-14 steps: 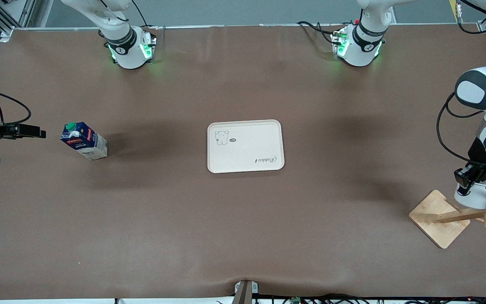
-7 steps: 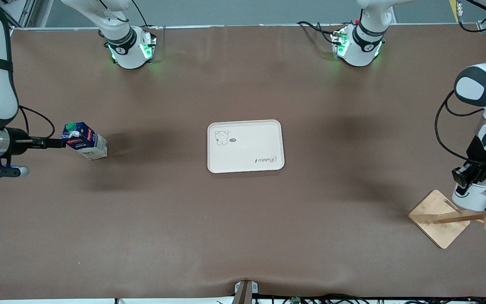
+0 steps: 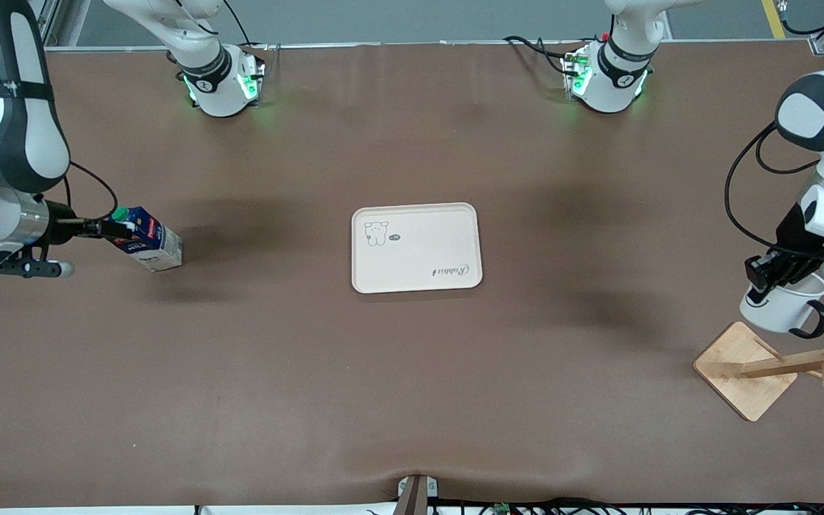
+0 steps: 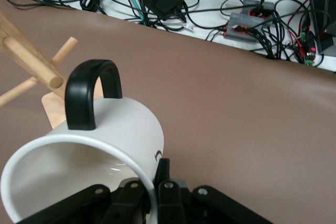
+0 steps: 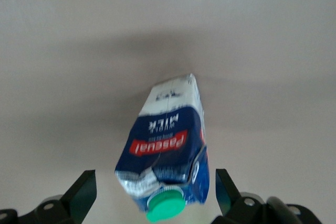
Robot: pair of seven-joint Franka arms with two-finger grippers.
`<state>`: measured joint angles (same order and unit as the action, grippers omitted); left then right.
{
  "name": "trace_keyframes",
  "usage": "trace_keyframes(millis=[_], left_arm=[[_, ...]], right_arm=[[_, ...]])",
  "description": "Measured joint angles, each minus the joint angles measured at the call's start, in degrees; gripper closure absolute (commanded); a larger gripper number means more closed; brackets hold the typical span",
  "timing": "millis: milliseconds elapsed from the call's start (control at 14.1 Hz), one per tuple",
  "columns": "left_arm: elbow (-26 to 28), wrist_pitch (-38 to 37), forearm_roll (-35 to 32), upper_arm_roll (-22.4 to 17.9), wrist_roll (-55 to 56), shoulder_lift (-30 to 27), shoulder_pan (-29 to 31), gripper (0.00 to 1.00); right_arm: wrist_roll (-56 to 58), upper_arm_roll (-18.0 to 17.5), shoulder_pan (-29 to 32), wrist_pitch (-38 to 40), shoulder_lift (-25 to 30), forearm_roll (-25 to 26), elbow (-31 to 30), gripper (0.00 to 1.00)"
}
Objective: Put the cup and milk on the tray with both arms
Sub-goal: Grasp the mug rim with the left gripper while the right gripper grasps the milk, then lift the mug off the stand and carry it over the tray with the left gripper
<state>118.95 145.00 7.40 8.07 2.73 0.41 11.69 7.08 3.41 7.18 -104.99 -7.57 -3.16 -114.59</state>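
The white cup (image 3: 782, 309) with its black handle (image 3: 812, 320) hangs in my left gripper (image 3: 761, 280), which is shut on its rim, just above the wooden stand. In the left wrist view the gripper (image 4: 157, 182) pinches the cup's wall (image 4: 113, 137), one finger inside and one outside. The blue milk carton (image 3: 146, 239) with its green cap stands upright on the table toward the right arm's end. My right gripper (image 3: 117, 229) is open with a finger on each side of the carton's top (image 5: 168, 150); the fingers (image 5: 81, 192) stand apart from it. The cream tray (image 3: 455, 243) lies empty at mid-table.
The wooden stand (image 3: 744, 368) with slanted pegs sits toward the left arm's end, nearer the front camera than the cup; its pegs (image 4: 31, 61) show beside the cup's handle. Cables and small boxes (image 4: 247, 19) lie past the table edge.
My left gripper has lifted the cup up off the stand's peg. My right gripper has moved in toward the milk and now straddles its top.
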Motion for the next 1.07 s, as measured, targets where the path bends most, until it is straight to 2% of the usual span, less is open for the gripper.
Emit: trace_keyframes(millis=[284,497,640,1066], left_arm=[[-1.4,-9.3,0.1,2.4,0.1,-1.9,-0.1,1.00],[-4.4,-18.7,0.2,6.2,4.7,-1.8,-0.2,1.00],[-5.3,-21.8,0.3,10.0,10.2,-1.3,-0.3,1.00],[-7.5,-23.2,0.3,23.9,28.0,3.6,-1.1,1.00]], right_arm=[[0.0,-0.5,-0.2,1.9,1.1,0.1,-2.4,0.00],[0.0,-0.8,-0.6,-1.3,1.2,2.7,-3.4,0.00],[0.1,-0.8,-0.6,-3.9,1.4,3.7,-4.2,0.00],[1.4,-0.8,-0.6,-11.9,2.5,4.3,-9.7,0.00]])
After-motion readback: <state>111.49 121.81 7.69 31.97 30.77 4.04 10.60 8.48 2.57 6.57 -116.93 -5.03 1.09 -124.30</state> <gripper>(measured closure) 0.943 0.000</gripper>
